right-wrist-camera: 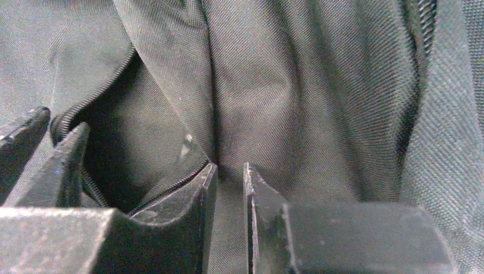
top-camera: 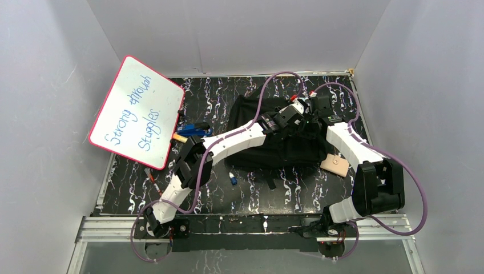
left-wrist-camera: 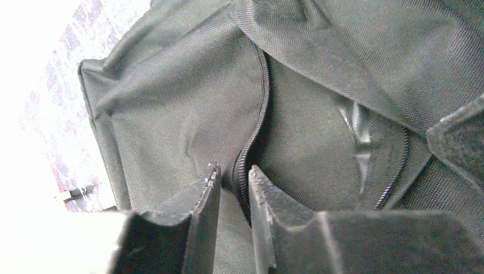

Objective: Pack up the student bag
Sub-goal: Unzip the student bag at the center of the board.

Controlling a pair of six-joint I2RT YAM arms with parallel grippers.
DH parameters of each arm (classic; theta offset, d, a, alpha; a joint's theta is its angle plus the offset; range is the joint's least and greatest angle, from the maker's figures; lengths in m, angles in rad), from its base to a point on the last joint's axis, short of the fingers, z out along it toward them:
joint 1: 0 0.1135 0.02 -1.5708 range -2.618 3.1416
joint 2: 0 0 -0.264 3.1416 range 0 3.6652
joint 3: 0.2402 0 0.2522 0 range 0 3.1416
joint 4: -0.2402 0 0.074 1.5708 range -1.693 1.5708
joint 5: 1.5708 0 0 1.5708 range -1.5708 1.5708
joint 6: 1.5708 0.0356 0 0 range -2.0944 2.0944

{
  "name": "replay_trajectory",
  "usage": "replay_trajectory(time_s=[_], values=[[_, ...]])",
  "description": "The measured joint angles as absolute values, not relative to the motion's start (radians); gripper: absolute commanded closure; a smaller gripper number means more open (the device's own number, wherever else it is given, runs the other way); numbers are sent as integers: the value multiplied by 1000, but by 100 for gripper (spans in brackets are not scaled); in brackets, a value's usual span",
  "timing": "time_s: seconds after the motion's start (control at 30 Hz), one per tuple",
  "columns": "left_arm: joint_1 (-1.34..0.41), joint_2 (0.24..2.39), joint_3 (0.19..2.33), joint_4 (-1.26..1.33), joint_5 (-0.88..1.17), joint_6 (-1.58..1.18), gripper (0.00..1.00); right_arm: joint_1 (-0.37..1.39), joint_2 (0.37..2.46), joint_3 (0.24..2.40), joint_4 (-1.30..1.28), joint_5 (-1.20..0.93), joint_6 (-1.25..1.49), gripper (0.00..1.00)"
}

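On my black marbled table (top-camera: 205, 97), grey walls (top-camera: 257, 34) around, left gripper (left-wrist-camera: 231, 171) and right gripper (right-wrist-camera: 228, 168) each at student bag (top-camera: 242, 114) fabric.

I work in a robotics lab cell, not a home or shop. Plain pale grey panel walls (top-camera: 240, 34) box me in on three sides. My white left arm (top-camera: 228, 142) and white right arm (top-camera: 348, 140) are bolted to bare aluminium slotted rails (top-camera: 114, 228), with loose purple cables (top-camera: 283, 72) looping off them. The black tabletop veined in white like marble (top-camera: 217, 97) is my bench. A red-edged whiteboard (top-camera: 137, 111) with handwritten blue words leans on the left wall.
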State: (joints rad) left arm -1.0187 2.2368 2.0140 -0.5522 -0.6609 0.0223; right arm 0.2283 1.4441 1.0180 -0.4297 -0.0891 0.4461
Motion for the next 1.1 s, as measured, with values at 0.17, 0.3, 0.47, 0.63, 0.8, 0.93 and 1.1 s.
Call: replay_trajectory(time_s=[0.17, 0.3, 0.47, 0.63, 0.8, 0.93, 1.1], values=[[-1020, 2237, 2030, -553, -688, 46, 98, 229, 1439, 1017, -431, -90, 443, 70], [-1020, 2237, 2030, -554, -700, 51, 100, 229, 1439, 1017, -430, -91, 443, 70], [-1021, 2226, 2029, -553, -702, 33, 100, 229, 1439, 1016, -430, -98, 443, 71], [-1021, 2156, 1950, -495, -726, -1, 100, 228, 1439, 1015, -429, -116, 446, 71], [-1021, 2075, 1868, -403, -754, -12, 99, 229, 1439, 998, -418, -139, 450, 70], [-1021, 2047, 1841, -346, -776, -10, 92, 229, 1438, 997, -414, -147, 454, 69], [-1023, 2046, 1840, -316, -806, -5, 77, 229, 1430, 996, -414, -154, 455, 68]])
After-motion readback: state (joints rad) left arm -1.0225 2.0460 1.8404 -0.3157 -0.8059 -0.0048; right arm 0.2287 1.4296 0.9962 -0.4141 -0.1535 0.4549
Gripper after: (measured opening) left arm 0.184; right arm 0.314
